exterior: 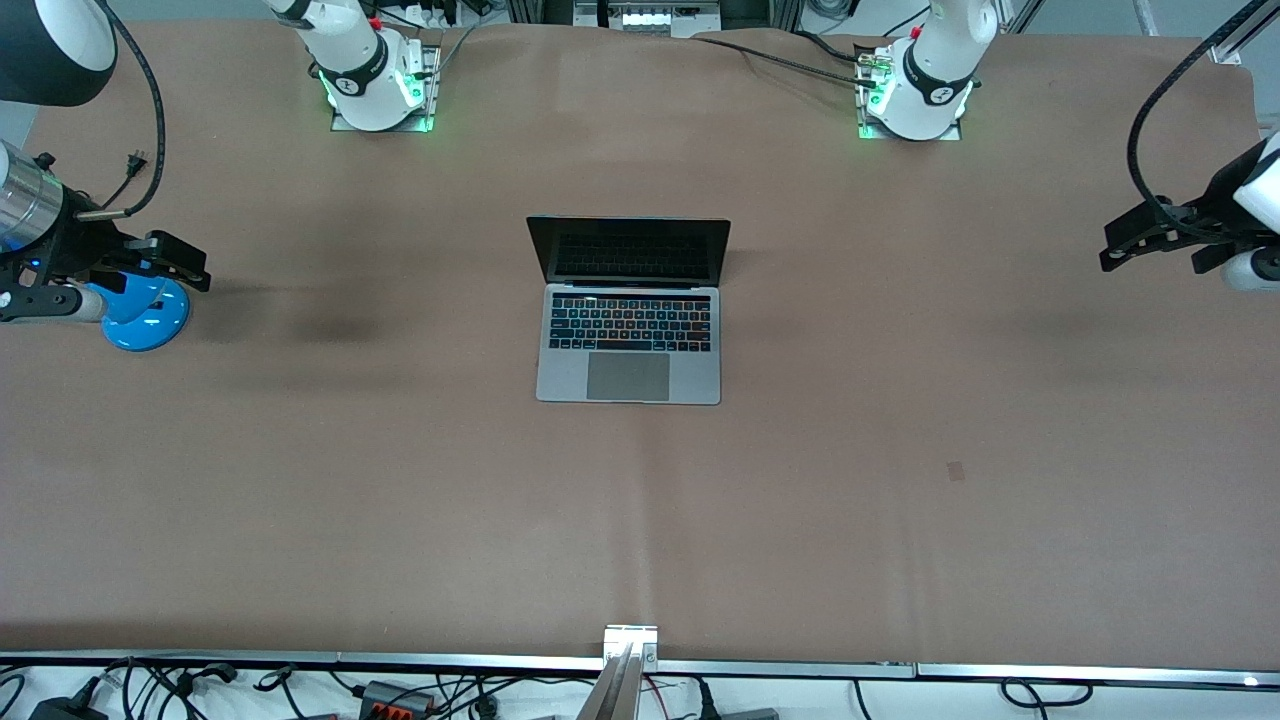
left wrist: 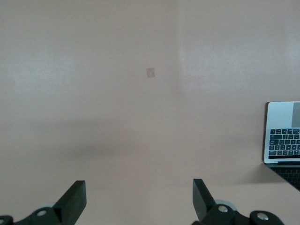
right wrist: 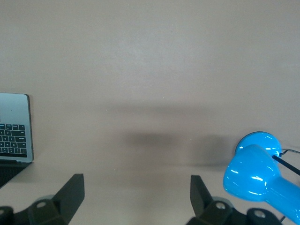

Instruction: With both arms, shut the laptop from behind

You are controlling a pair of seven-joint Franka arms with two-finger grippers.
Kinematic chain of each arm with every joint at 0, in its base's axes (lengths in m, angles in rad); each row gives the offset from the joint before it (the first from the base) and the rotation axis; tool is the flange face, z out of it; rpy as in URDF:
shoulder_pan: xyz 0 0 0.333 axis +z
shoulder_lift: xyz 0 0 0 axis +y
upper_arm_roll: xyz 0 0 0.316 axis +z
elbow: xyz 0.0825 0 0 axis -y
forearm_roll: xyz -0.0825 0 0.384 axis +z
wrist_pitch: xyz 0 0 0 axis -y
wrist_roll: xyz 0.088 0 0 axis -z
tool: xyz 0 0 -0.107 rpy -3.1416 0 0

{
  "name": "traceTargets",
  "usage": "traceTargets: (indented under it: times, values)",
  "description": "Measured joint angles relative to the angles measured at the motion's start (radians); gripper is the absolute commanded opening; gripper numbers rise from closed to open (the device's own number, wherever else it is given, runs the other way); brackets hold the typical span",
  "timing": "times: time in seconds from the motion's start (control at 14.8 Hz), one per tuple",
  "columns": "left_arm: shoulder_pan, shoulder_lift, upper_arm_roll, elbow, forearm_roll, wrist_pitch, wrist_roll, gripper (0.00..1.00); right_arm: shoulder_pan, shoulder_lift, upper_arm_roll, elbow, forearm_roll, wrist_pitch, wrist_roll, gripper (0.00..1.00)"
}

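The space-grey laptop (exterior: 628, 340) stands open in the middle of the table, with its dark screen (exterior: 629, 250) upright and facing the front camera. Its edge shows in the left wrist view (left wrist: 282, 136) and in the right wrist view (right wrist: 15, 129). My left gripper (exterior: 1125, 245) is open and empty, up over the table's end on the left arm's side. My right gripper (exterior: 180, 265) is open and empty, up over the table's end on the right arm's side, above a blue lamp. Both are well apart from the laptop.
A blue desk lamp (exterior: 145, 312) with a round base stands under my right gripper; it also shows in the right wrist view (right wrist: 258, 176). A small tape mark (exterior: 956, 471) lies on the brown table cover. The arm bases (exterior: 375, 85) (exterior: 915, 95) stand along the table's edge farthest from the camera.
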Motion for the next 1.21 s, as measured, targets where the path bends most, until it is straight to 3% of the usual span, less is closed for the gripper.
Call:
traceTargets:
  times: [0.67,1.08,1.15,1.21]
  values:
    - [0.001,0.004,0.002,0.000,0.000,-0.006,-0.017,1.00,0.000,0.000,0.000,0.019,0.000,-0.001,0.000,1.00]
    - [0.000,0.061,0.001,0.000,0.000,-0.010,-0.016,1.00,0.001,0.000,0.000,0.020,0.000,-0.020,0.000,1.00]
    - [0.002,0.072,0.003,0.000,0.000,-0.011,-0.016,0.94,0.001,0.000,0.000,0.020,0.000,-0.026,0.000,1.00]
    - [0.003,0.086,0.004,0.000,0.000,-0.011,-0.016,0.62,0.001,0.000,0.000,0.020,0.000,-0.037,0.000,0.96]
